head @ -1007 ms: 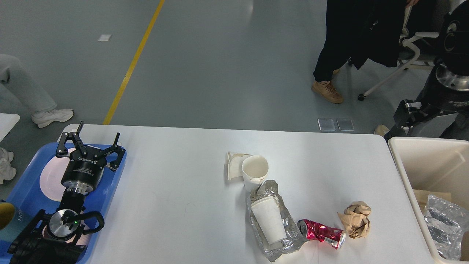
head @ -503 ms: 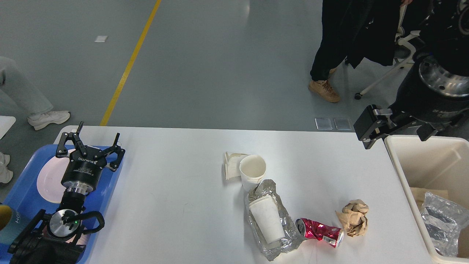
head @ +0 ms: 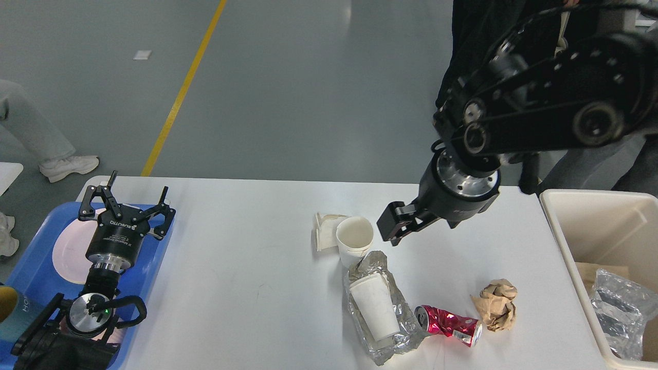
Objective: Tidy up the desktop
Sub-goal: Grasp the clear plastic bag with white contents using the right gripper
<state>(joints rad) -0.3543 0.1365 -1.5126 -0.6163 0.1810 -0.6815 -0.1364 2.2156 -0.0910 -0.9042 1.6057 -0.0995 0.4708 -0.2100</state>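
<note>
I am hovering my right gripper (head: pixel 395 226), aperture unclear, above the desktop (head: pixel 247 288), just right of the upright paper cup (head: pixel 354 239).

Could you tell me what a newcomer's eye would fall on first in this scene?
Most striking is the big black right arm swinging in from the upper right, its hand hanging above the desktop beside an upright paper cup. Below it lies a litter cluster: a crushed red can, a brown paper ball and a second cup on silver foil. At far left, the left hand sits open over a blue tray.
</note>
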